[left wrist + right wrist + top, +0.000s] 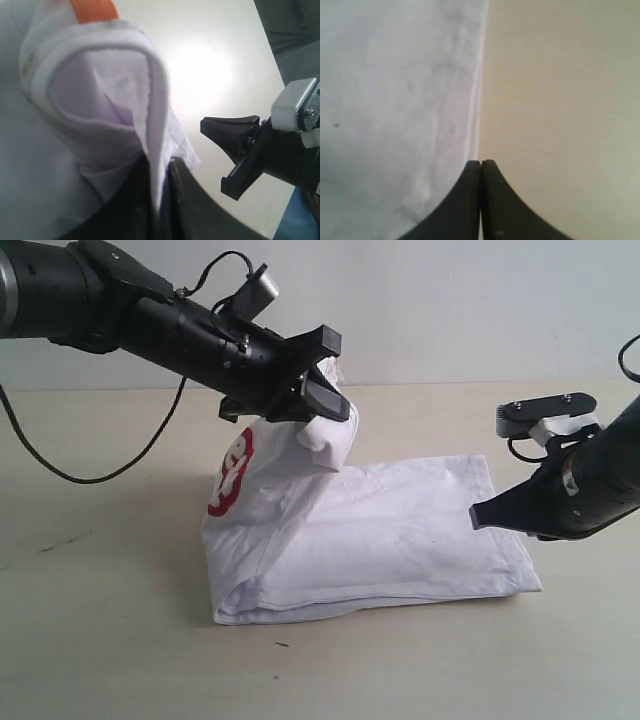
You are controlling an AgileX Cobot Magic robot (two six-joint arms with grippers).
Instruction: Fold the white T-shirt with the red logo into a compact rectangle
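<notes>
White T-shirt (pixel 400 530), partly folded, lying on the worktop (pixel 100 640), with one end drawn up into a peak by the left end effector (pixel 322 390). Its jaws are pinched on the cloth at a plain fold, near the red logo. The red logo (pixel 232 472) shows only in part on the raised flank. The right end effector (pixel 480 514) is pressed closed and empty at the shirt's opposite edge; contact with the cloth cannot be told. The fabric is judged thin, light and limp: it sags wherever unsupported, and stacked layers may slide. The thicker collar, hems and seams should offer the surest hold, best pinched through all layers at a corner.
</notes>
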